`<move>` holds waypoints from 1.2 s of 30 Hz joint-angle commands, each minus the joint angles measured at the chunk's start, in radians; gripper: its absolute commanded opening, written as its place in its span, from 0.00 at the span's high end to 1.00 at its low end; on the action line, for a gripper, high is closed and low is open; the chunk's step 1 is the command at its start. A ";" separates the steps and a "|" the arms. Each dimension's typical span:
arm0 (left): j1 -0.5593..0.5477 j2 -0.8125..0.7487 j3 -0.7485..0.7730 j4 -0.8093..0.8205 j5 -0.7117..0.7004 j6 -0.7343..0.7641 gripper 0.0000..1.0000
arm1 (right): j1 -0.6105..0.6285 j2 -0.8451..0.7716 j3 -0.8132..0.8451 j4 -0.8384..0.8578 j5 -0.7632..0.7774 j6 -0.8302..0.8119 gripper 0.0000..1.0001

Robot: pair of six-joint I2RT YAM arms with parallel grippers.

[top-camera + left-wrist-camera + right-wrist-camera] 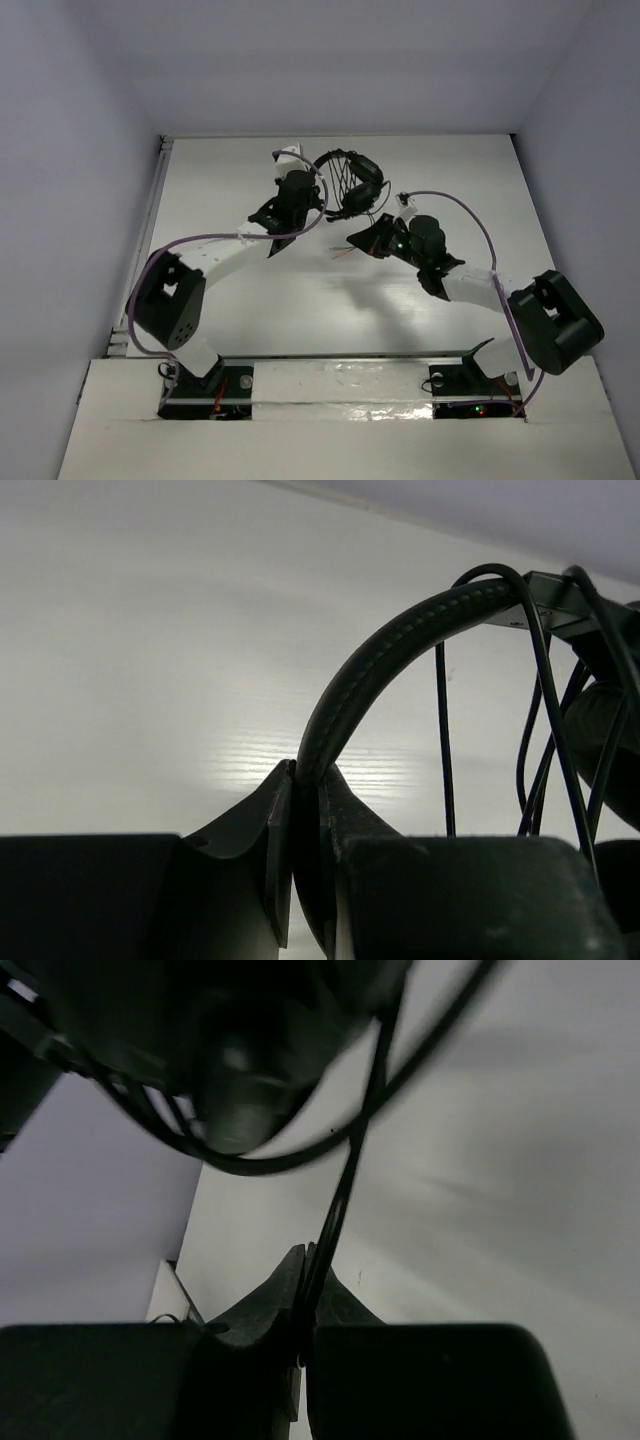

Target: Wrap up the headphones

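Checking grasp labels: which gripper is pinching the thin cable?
The right gripper: its jaws are shut on the thin cable, while the left gripper clamps the padded headband.

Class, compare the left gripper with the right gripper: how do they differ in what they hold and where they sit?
The left gripper clamps the thick padded headband; the right gripper pinches only the thin cable. Seen from above, the left gripper is left of the headphones, while the right gripper is on their near side. Both are shut on parts of the same headphones.

Black headphones (352, 180), cable (443, 740) strung across
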 commanded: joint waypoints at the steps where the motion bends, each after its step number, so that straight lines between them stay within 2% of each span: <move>1: 0.014 0.082 0.095 0.115 -0.071 -0.039 1.00 | -0.002 0.009 -0.022 0.002 0.056 0.059 0.97; 7: 0.032 0.240 0.199 0.105 -0.054 -0.039 1.00 | -0.002 0.050 -0.039 0.014 0.047 0.081 0.92; 10: 0.042 0.312 0.252 0.083 -0.014 -0.034 1.00 | -0.002 0.038 -0.041 -0.035 0.081 0.064 0.84; 11: 0.052 0.332 0.267 0.074 0.003 -0.033 1.00 | -0.002 0.033 -0.033 -0.052 0.086 0.058 0.75; 16: 0.062 0.467 0.385 0.002 0.072 -0.011 1.00 | -0.002 -0.088 -0.012 -0.242 0.199 -0.008 0.48; 17: 0.062 0.483 0.397 -0.003 0.073 -0.005 1.00 | -0.002 -0.111 -0.006 -0.276 0.222 -0.016 0.37; 19: 0.071 0.530 0.439 -0.020 0.080 0.015 1.00 | -0.002 -0.181 0.008 -0.365 0.283 -0.046 0.33; 23: 0.071 0.596 0.503 -0.064 0.083 0.029 1.00 | -0.002 -0.322 0.002 -0.445 0.368 -0.080 0.33; 26: 0.071 0.638 0.548 -0.098 0.078 0.026 1.00 | -0.002 -0.448 -0.018 -0.451 0.365 -0.115 0.36; 31: 0.080 0.708 0.663 -0.198 0.099 0.018 0.99 | -0.002 -0.560 -0.003 -0.527 0.369 -0.163 0.37; 34: 0.089 0.707 0.660 -0.199 0.110 0.010 0.78 | -0.002 -0.599 0.008 -0.566 0.379 -0.174 0.37; 35: 0.089 0.705 0.657 -0.199 0.115 0.010 0.67 | -0.002 -0.606 0.008 -0.569 0.377 -0.174 0.37; 36: 0.089 0.704 0.657 -0.208 0.124 0.010 0.62 | -0.002 -0.617 0.010 -0.577 0.377 -0.174 0.37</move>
